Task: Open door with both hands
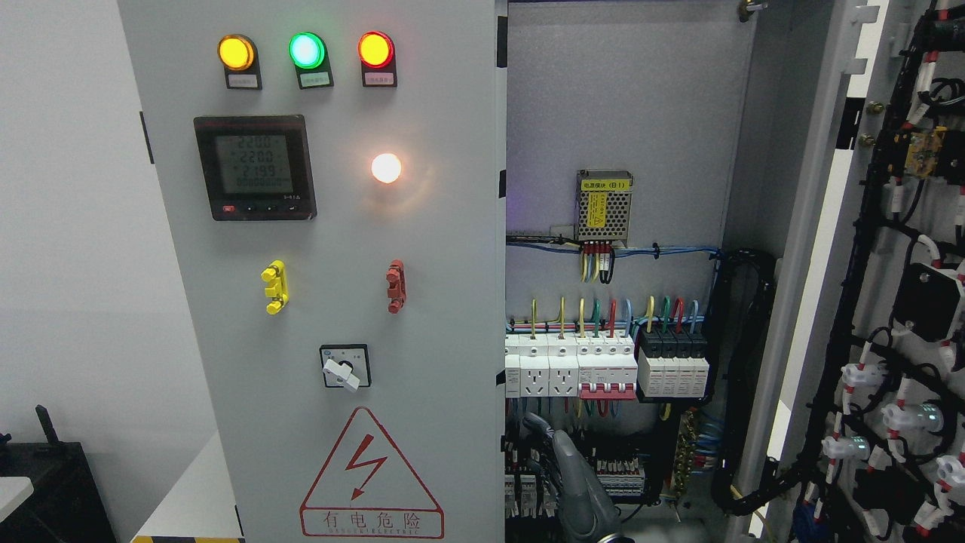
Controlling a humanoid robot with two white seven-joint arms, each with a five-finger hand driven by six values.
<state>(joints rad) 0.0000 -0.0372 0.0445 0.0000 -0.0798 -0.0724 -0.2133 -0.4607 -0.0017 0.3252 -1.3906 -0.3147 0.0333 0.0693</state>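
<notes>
The grey cabinet's left door (pixel 339 226) is closed and carries three lamps, a meter (pixel 254 167), a rotary switch (pixel 344 367) and a red warning triangle. The right door (pixel 889 302) is swung wide open to the right, showing its wired inner side. Between them the cabinet interior (pixel 626 113) is exposed. My right hand (pixel 546 441), grey, rises from the bottom edge just right of the left door's free edge, in front of the lower terminals. Its fingers (pixel 564 460) point upward, relaxed, holding nothing. The left arm is out of view.
Inside are a meshed power supply (pixel 604 206), a row of breakers and sockets (pixel 603 369) and black cable bundles (pixel 742 377). A black object (pixel 45 483) and a white surface (pixel 188 498) sit at the lower left, beside the cabinet.
</notes>
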